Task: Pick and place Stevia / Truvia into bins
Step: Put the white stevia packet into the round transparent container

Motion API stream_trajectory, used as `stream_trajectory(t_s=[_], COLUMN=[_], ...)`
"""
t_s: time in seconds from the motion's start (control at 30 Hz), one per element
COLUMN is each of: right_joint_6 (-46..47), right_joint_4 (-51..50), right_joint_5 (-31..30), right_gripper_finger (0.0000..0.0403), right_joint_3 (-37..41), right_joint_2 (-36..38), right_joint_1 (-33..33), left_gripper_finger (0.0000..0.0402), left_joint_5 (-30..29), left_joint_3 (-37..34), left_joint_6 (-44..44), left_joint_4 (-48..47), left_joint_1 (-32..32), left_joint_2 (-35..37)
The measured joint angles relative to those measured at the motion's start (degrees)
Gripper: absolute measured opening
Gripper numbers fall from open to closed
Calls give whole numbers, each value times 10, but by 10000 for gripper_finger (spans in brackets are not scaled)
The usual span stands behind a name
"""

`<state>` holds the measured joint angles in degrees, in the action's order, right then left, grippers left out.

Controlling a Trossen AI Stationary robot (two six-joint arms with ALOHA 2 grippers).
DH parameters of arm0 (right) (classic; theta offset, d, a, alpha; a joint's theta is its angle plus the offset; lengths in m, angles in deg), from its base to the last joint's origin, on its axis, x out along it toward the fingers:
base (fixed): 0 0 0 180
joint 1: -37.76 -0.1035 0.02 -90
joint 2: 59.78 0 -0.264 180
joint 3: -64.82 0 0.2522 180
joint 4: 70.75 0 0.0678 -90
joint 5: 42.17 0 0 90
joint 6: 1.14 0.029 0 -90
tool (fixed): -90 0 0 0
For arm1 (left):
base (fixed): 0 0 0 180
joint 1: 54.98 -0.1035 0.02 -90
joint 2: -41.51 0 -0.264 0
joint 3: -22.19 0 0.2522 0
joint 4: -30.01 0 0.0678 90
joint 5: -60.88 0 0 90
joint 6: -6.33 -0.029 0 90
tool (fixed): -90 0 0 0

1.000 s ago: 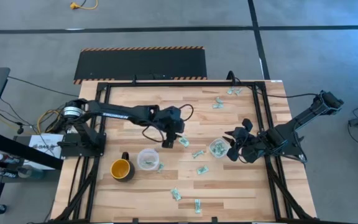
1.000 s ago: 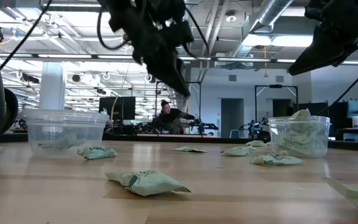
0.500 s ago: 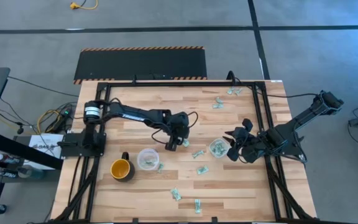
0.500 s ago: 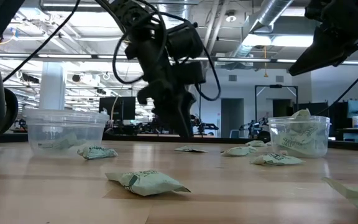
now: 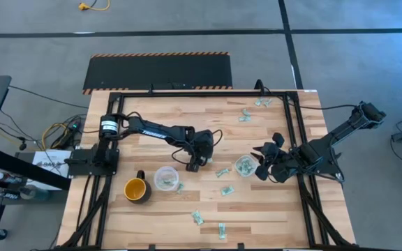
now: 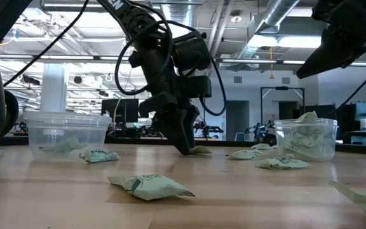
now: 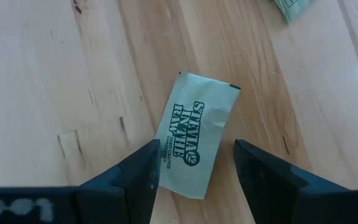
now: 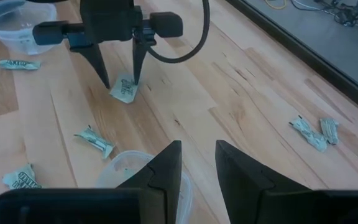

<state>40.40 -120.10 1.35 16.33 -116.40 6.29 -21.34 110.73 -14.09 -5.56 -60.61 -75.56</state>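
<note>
Sachet (image 7: 194,142) lengthwise between seemingly open gripper (image 7: 194,171)

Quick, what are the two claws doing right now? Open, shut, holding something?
Left gripper: open, fingers either side of a green sweetener packet lying on the table, not gripping it yet.
Right gripper: open and empty, above a clear cup.

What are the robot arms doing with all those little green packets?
They are sorting Stevia packets into clear cups. The left gripper is down at the table, jaws open around one Stevia packet, not yet squeezing it. The right gripper waits above the right cup, which has packets inside. More packets lie loose on the table.
</note>
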Motion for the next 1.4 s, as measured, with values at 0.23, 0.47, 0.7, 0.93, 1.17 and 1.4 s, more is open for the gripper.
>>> stream_trajectory(t_s=[0.23, 0.47, 0.7, 0.93, 1.17, 1.4], right_joint_6=[0, 0, 0, 1, 1, 0], right_joint_4=[0, 0, 0, 0, 0, 0], right_joint_5=[0, 0, 0, -1, 0, 0], right_gripper_finger=[93, 93, 93, 93, 93, 93], right_joint_3=[0, 0, 0, 0, 0, 0], right_joint_2=[0, 0, 0, 0, 0, 0], right_joint_1=[0, 0, 0, 0, 0, 0], left_gripper_finger=[138, 14, 3, 2, 1, 1], left_joint_5=[-17, -45, -61, -83, -82, -93], left_joint_3=[8, 12, 12, 12, 12, -15], left_joint_6=[9, 35, 54, 115, 231, 361], left_joint_4=[-4, -2, -41, -123, -275, -404], left_joint_1=[1, 1, 13, 48, 108, 159], left_joint_2=[1, 0, 25, 128, 232, 250])
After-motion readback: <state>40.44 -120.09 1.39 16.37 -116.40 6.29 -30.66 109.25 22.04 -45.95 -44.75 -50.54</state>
